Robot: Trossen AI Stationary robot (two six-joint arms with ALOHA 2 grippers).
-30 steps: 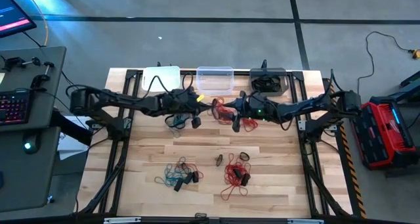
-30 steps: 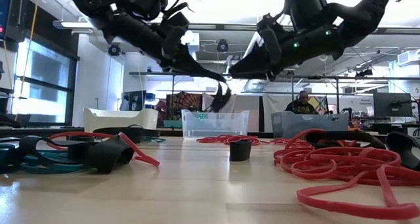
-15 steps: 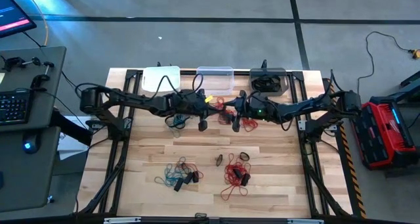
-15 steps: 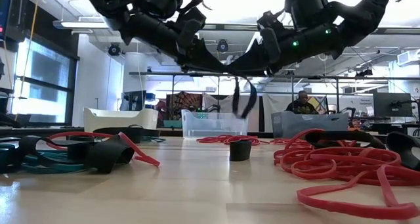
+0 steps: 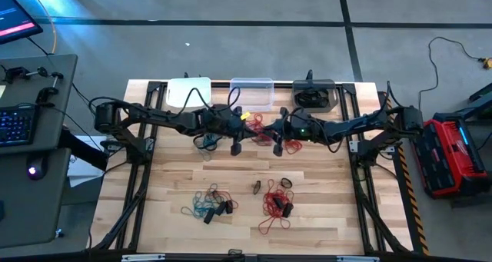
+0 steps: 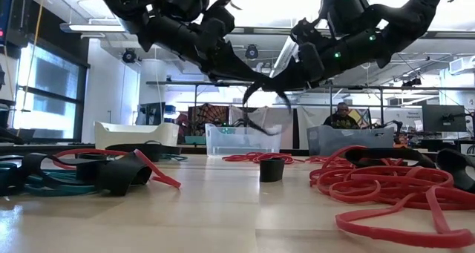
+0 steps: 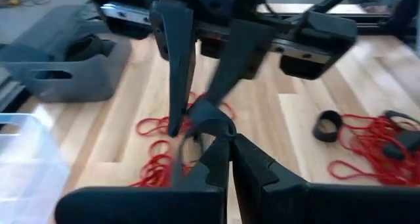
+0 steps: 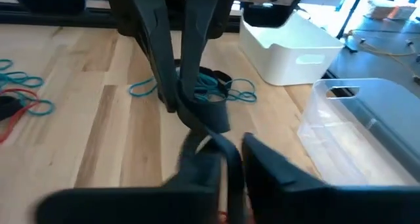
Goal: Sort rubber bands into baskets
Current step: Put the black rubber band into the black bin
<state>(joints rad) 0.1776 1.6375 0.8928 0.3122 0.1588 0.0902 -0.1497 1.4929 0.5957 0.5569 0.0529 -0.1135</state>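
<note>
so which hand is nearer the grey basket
Right. The right hand sits above mid-table, just in front and to the clear-basket side of the grey basket. The left hand meets it from the white-basket side, farther off.

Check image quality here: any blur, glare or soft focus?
Low view: bright ceiling backlight turns both arms to silhouettes, and the near red rubber bands are soft. Left wrist view: the clear basket is smeared. Right wrist view: its own fingers blur.

Three baskets [image 5: 251,92] line the table's [image 5: 177,181] far edge; rubber bands [image 5: 275,203] lie scattered before them.
</note>
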